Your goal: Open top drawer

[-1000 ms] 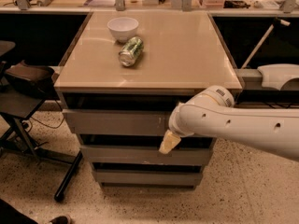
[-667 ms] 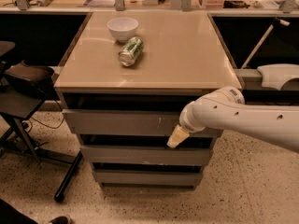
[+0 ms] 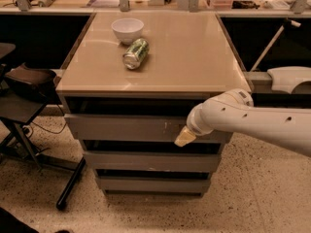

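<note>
The top drawer [image 3: 121, 128] is the tallest grey front panel of the cabinet, with small whitish scratches right of centre. A dark gap shows between it and the beige cabinet top [image 3: 194, 57]. My gripper [image 3: 184, 137], a yellowish tip at the end of the white arm [image 3: 252, 123], sits against the lower right part of that panel, at its bottom edge. The arm reaches in from the right and hides the panel's right end.
A white bowl [image 3: 127, 29] and a green can [image 3: 135, 53] lying on its side rest on the cabinet top. Two slimmer grey drawer fronts [image 3: 150, 161] sit below. A black chair [image 3: 26, 89] and its legs stand at the left. A counter runs behind.
The gripper has shifted a little to the right along the top drawer's lower edge. The drawer front looks unmoved.
</note>
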{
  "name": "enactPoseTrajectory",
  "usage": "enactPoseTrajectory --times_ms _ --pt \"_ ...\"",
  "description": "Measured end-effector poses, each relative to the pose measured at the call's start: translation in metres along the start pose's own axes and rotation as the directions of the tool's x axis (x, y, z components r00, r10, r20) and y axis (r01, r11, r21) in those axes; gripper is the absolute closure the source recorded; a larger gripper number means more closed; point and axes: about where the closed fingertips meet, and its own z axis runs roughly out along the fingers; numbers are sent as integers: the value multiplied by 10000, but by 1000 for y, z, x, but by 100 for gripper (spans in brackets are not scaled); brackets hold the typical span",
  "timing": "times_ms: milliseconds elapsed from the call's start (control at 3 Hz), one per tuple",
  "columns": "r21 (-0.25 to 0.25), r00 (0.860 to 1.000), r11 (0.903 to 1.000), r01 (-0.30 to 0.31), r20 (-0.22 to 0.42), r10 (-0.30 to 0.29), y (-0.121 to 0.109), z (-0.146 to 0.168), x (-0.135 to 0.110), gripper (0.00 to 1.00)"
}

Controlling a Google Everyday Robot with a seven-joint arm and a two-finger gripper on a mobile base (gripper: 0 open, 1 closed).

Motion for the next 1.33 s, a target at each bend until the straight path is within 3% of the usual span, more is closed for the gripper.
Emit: enactPoseTrajectory --times_ms 1000,1333 --pt "0 10000 10000 0 0 0 -8 -7 -2 89" --pt "0 10000 10000 0 0 0 -10 -11 -2 100"
